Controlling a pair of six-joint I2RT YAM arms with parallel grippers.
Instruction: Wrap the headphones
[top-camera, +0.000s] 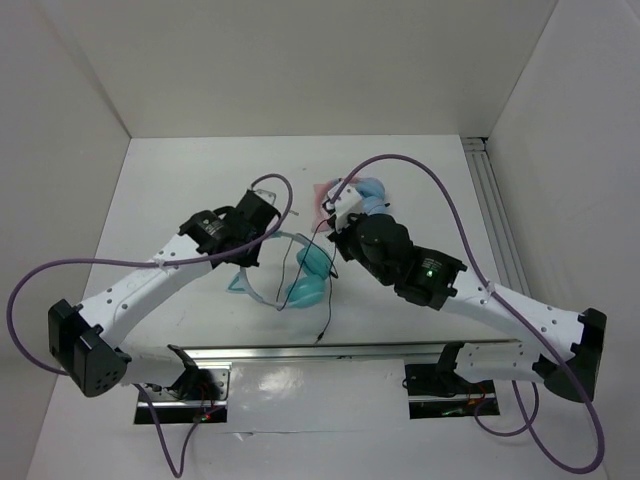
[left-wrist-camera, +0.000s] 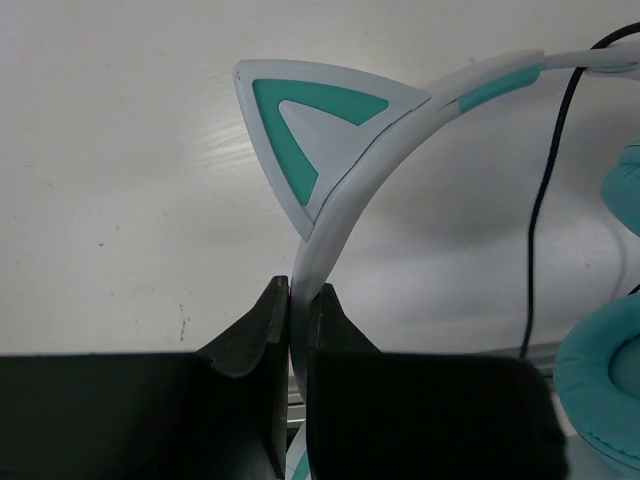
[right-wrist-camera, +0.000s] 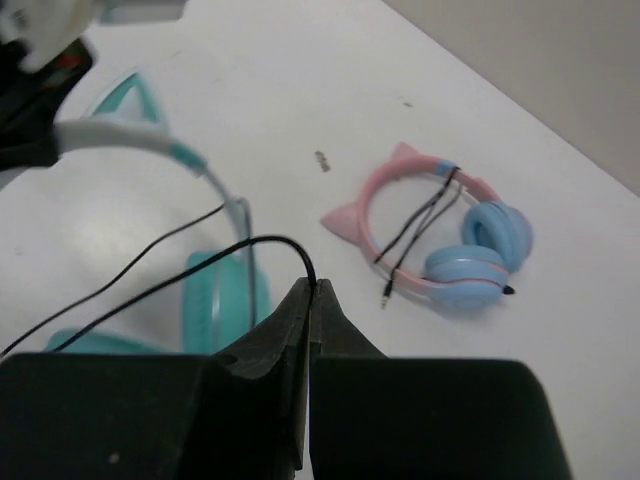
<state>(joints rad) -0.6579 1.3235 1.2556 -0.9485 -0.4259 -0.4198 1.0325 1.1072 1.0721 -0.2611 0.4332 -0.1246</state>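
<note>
Left fingers clamp the headband of the headphones, above the bench between my arms, cups near my right fingers. Those pinch the black cable, which trails back toward the cups; right arm probably does the winding.

Your left arm, right arm, white shells, black joints, purple cable off each, black left gripper, green dot on right, perhaps an LED.

Open white table lies far-left. Teal cat-eared headphones and their thin black cable fill the centre; pink-banded, blue-cupped headphones lie just beyond them.
</note>
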